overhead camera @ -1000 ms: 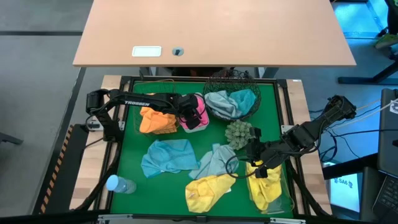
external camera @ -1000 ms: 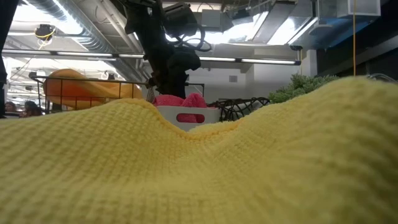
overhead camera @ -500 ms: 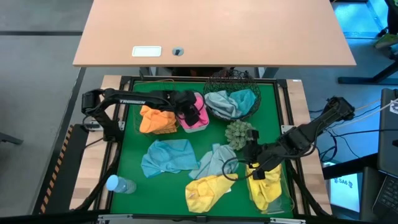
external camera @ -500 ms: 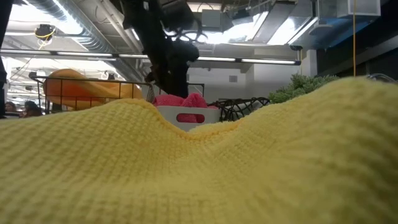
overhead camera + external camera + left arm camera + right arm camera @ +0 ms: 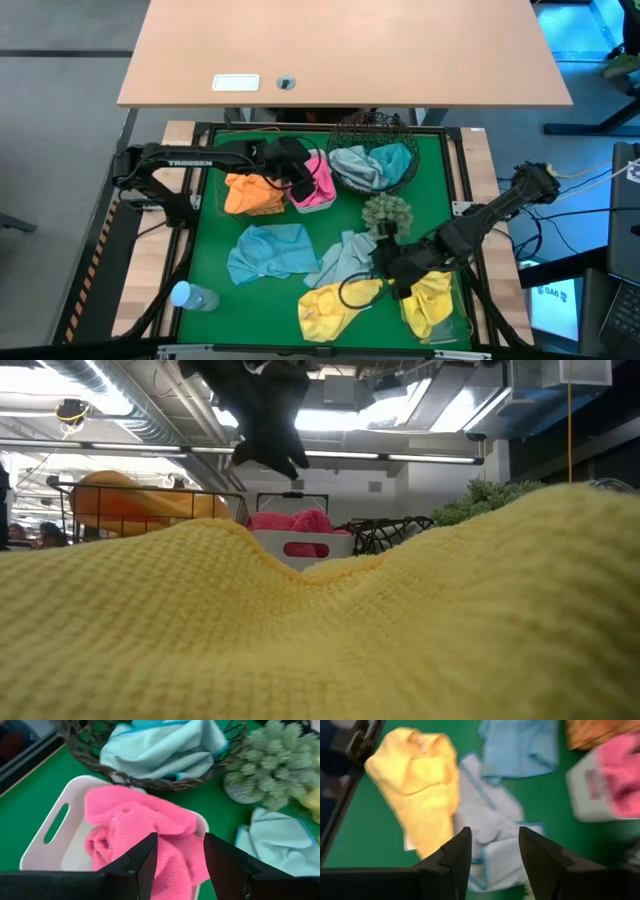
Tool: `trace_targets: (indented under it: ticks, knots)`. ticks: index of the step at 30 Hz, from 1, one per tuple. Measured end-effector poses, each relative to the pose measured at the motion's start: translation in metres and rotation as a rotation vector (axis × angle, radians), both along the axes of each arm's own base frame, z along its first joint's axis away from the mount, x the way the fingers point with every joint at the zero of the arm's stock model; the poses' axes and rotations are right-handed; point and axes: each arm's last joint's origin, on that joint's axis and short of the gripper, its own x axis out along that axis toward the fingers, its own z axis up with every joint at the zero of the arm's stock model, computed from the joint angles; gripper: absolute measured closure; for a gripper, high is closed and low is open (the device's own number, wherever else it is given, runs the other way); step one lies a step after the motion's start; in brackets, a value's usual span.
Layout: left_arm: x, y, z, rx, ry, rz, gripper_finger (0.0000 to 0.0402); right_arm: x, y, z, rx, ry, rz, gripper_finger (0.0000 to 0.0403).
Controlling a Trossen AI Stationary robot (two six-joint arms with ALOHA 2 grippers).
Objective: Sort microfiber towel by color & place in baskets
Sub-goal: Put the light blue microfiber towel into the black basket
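My left gripper [image 5: 180,865] hangs open above the pink towel [image 5: 145,830], which lies bunched in the small white tub [image 5: 322,196]. My right gripper [image 5: 492,855] is open too, above the pale blue towel [image 5: 490,830] and beside the yellow towel [image 5: 330,308] on the green mat. An orange towel [image 5: 250,192] fills the dark wire-grid basket. Light blue towels [image 5: 372,162] lie in the round black mesh basket [image 5: 350,128]. Another yellow towel [image 5: 430,305] sits in the clear tray at the near right. A blue towel [image 5: 268,250] is spread on the mat.
A spiky green ball plant [image 5: 385,212] stands between the mesh basket and my right gripper. A clear bottle with a blue cap [image 5: 190,296] lies at the near left. In the low view, yellow cloth [image 5: 320,630] fills the foreground. A wooden table [image 5: 340,50] stands beyond the mat.
My left gripper has risen from the white tub and now hangs clear of the pink towel, which stays in the tub. My right gripper has moved down and toward the table's left, from the clear tray's edge to above the pale blue towel.
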Motion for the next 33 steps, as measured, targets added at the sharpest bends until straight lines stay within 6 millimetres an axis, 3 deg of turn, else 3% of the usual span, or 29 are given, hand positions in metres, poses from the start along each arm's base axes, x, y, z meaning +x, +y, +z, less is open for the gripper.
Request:
trace_targets:
  ticks: [5,17,27,33]
  knots:
    - [0.003,-0.015,0.001,-0.001,-0.005,-0.050,0.0248,0.023,-0.002,-0.026,0.063,0.124,0.038,0.0240]
    - [0.009,-0.052,0.001,0.009,-0.020,-0.160,0.0248,0.070,-0.027,-0.099,0.040,0.367,-0.076,0.0240]
    - [0.010,-0.066,0.002,0.011,-0.029,-0.201,0.0248,0.090,-0.049,-0.144,0.067,0.517,-0.130,0.0240]
    - [0.010,-0.069,0.002,0.029,-0.024,-0.230,0.0248,0.093,-0.050,-0.156,0.109,0.567,-0.102,0.0240]
